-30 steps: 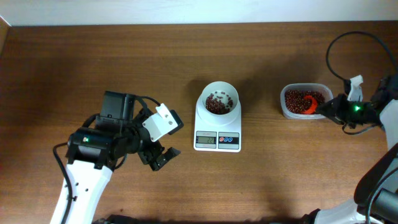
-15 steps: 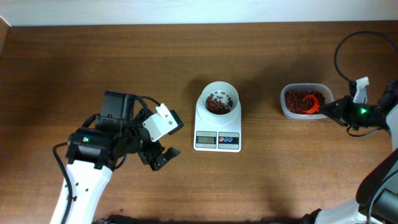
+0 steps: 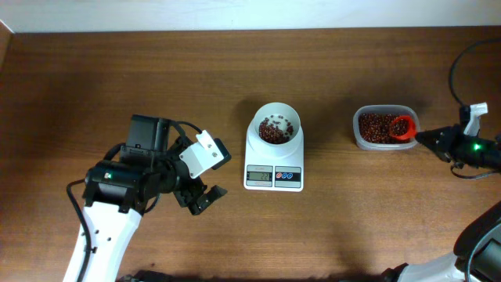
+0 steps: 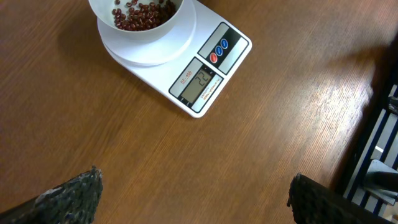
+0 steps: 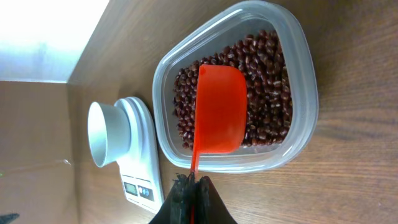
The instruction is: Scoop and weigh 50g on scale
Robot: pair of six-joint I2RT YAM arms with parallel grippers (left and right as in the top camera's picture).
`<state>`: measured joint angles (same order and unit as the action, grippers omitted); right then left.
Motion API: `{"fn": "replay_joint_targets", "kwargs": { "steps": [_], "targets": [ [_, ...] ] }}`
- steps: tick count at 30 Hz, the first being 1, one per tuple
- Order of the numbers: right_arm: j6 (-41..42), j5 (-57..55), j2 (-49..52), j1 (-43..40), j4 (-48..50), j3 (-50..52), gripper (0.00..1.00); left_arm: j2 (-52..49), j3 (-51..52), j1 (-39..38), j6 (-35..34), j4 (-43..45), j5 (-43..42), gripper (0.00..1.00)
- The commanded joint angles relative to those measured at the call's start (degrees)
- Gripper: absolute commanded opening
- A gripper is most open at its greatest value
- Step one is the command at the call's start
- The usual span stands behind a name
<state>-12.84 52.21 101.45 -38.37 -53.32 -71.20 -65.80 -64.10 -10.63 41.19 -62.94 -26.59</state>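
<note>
overhead: scale (image 3: 273,160) at mid tabletop (image 3: 156,78), some beans (image 3: 275,131) in its white bowl. left jaws wide apart, holding nothing, over bare wood left of the scale. right jaws pinched on the handle of the red scoop (image 3: 401,126), whose cup is over the bean-filled clear tub (image 3: 374,141).

Table (image 4: 124,155) showing brown wood grain, softly shining; scale (image 4: 205,74) looking smooth glossy white plastic; tub (image 5: 298,130) appearing clear plastic; scoop (image 5: 221,106) gleaming glossy red plastic; beans (image 5: 267,74) glinting, smooth-skinned; left gripper (image 4: 193,196) pads (image 4: 68,193) looking rough, matt black
</note>
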Motion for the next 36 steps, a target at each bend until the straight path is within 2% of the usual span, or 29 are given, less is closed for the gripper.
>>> {"fn": "replay_joint_targets", "kwargs": {
  "steps": [1,4,6,18,32,36],
  "targets": [
    [-3.23,1.22,0.28,0.09,0.59,-0.22,0.04,0.0,-1.2,0.31,1.14,0.09,-0.39,0.99],
    [-2.99,4.94,0.28,0.09,0.52,-0.22,0.04,0.0,-1.2,0.31,1.14,0.09,-0.39,0.99],
    [1.62,5.35,0.31,0.09,0.31,-0.22,0.04,0.02,-1.2,0.31,1.14,0.09,-0.39,0.99],
    [1.53,18.03,0.28,1.79,0.07,-0.22,0.04,0.02,-1.2,0.31,1.14,0.09,-0.39,0.99],
    [2.12,22.82,0.28,25.81,3.15,-0.24,0.04,0.02,-1.2,0.31,1.14,0.09,-0.39,0.99],
    [7.67,22.8,0.28,31.65,9.2,-0.24,0.04,0.02,-1.2,0.31,1.14,0.09,-0.39,0.99]
  ]
}}
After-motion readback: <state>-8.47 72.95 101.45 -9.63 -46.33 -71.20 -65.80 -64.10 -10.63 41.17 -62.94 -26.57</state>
